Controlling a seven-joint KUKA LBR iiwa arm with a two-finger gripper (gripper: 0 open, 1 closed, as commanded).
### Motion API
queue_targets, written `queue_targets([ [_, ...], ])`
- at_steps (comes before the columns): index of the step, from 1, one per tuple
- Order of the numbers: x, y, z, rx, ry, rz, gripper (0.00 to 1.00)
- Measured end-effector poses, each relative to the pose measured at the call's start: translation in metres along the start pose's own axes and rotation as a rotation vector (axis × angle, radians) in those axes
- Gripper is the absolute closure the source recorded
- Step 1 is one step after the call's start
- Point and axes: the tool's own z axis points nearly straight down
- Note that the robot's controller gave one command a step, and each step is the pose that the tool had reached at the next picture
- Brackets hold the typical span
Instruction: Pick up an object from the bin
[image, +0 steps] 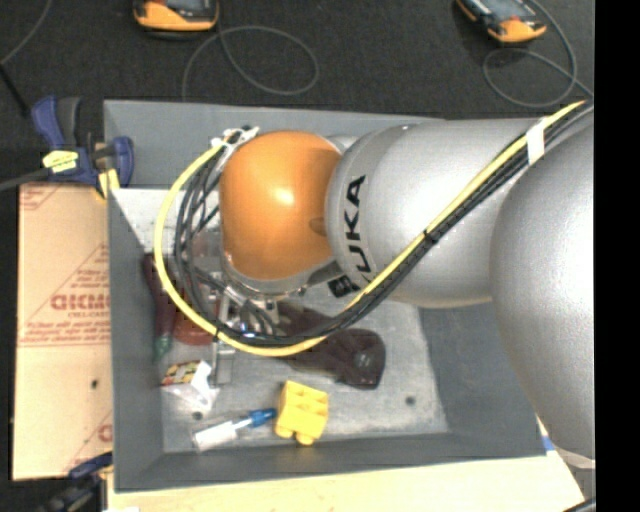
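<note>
My gripper (222, 365) reaches down in the left half of the bin, below the arm's orange cover. Its tip is right beside a small clear packet with a colourful label (186, 381), which lies at the lower left. A white pen-like tube with a blue cap (235, 428) lies just below, near the front wall. A yellow toy brick (302, 411) sits to the right of the tube. A dark maroon curved piece (352, 357) stretches to the right of the gripper.
A dark brown-red thing (162, 300) with a green end (160, 346) lies along the left wall. The arm and its cover hide the middle and back of the bin. Bare floor shows at the front right.
</note>
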Motion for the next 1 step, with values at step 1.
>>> queue_targets([
  [1,-0.0019,-0.0011,-0.0047,-0.002,-0.008,0.005,0.0],
])
